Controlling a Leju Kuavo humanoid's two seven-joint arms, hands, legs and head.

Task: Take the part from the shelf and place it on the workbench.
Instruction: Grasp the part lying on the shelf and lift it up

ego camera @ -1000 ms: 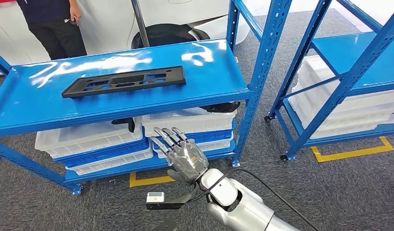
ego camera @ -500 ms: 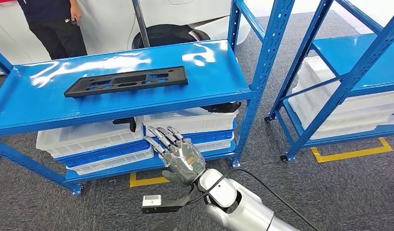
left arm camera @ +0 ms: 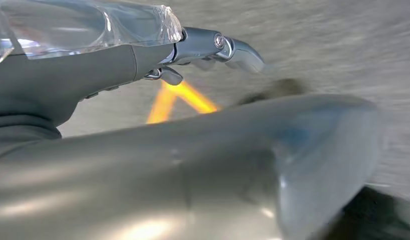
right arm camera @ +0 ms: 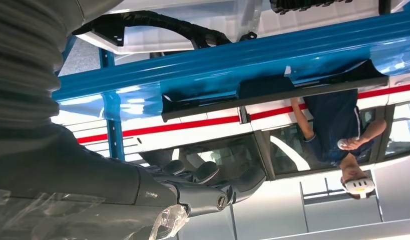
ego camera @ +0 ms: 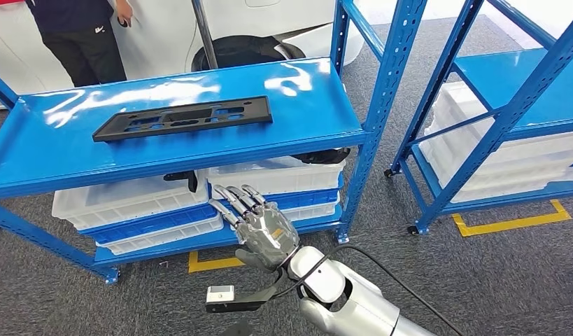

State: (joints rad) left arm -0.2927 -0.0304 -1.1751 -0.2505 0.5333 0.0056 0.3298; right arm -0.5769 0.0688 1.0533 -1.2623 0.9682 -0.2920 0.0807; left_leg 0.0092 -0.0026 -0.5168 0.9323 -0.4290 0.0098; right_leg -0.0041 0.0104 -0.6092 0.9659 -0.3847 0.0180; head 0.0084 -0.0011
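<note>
The part [ego camera: 182, 117] is a long flat black frame with cut-outs, lying on the top board of the blue shelf [ego camera: 304, 105], near its middle. My right hand [ego camera: 259, 227] hangs in front of the shelf and below its front edge, fingers spread and pointing up toward the shelf, holding nothing. From the right wrist view the part [right arm camera: 273, 95] appears edge-on above the shelf's front beam [right arm camera: 243, 60], well clear of the fingers [right arm camera: 213, 172]. My left hand [left arm camera: 213, 47] hangs over grey floor with its fingers stretched out and nothing in them.
White bins [ego camera: 129, 199] holding black pieces sit on the lower board. A blue upright [ego camera: 381, 98] stands at the shelf's right end. A second blue shelf [ego camera: 521, 84] with white bins stands to the right. A person [ego camera: 80, 35] stands behind the shelf by a white car.
My right hand has drifted a little to the left and slightly higher in front of the shelf. The person behind has lifted a hand. The part has not moved.
</note>
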